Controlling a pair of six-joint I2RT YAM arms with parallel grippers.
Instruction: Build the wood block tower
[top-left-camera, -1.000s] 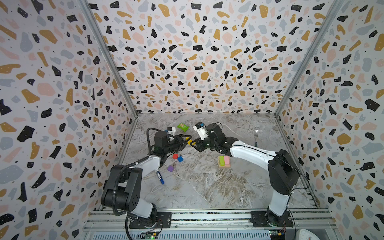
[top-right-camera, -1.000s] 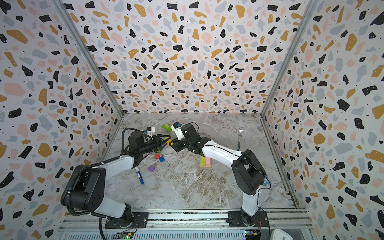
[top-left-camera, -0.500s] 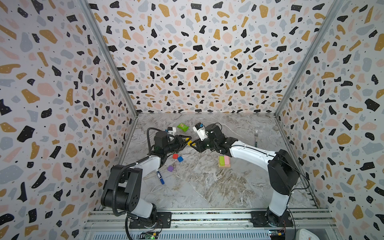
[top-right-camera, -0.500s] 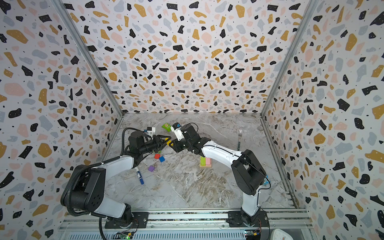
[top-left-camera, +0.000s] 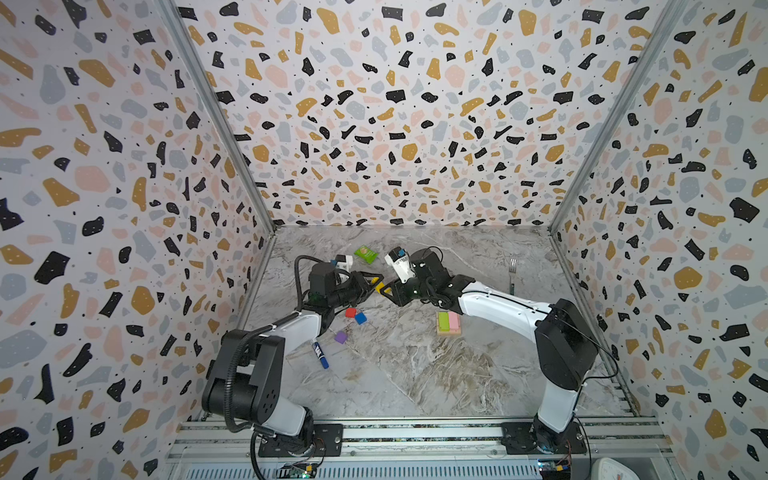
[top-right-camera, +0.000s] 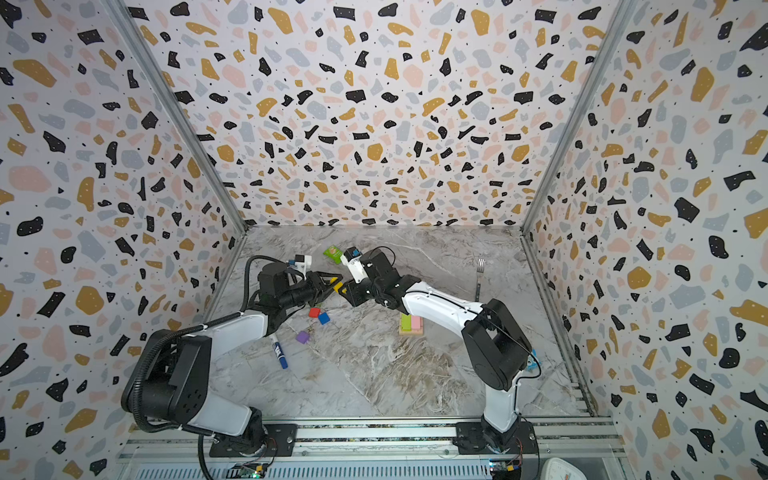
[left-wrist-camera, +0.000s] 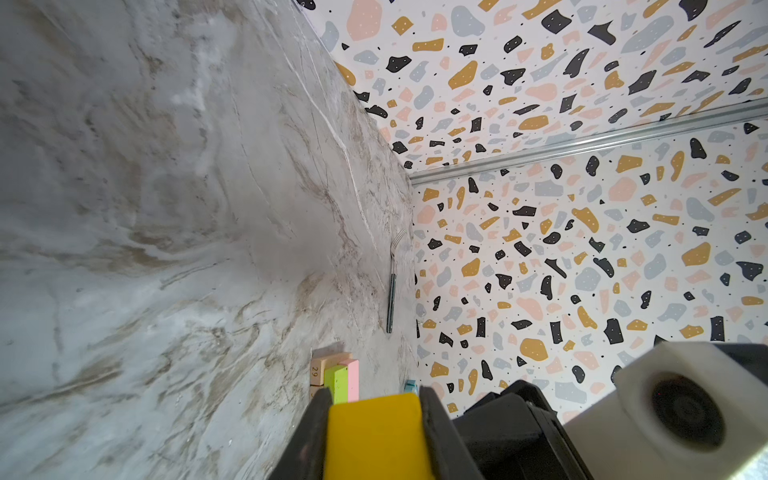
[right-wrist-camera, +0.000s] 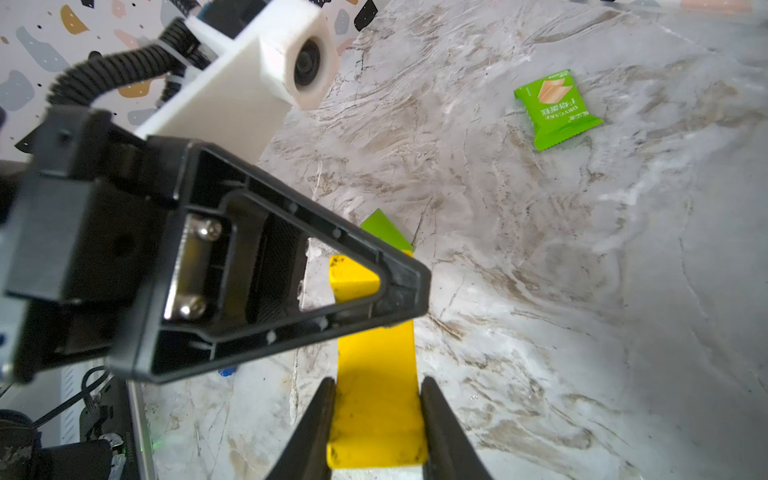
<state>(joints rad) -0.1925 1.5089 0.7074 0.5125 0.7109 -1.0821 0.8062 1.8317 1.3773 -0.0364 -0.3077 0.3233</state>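
Yellow block (top-left-camera: 379, 287) hangs mid-air just left of centre, pinched at both ends. The left gripper (left-wrist-camera: 372, 395) is clamped on one end, the right gripper (right-wrist-camera: 376, 382) on the other. The low tower (top-left-camera: 448, 323) sits to their right, nearer. Risk as I see it: if the arms pull apart before one lets go, the block could twist loose and drop.

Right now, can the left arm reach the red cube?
Probably not yet: its jaws are shut on the yellow block, gripped by the right arm too. The red cube lies uncovered nearby.
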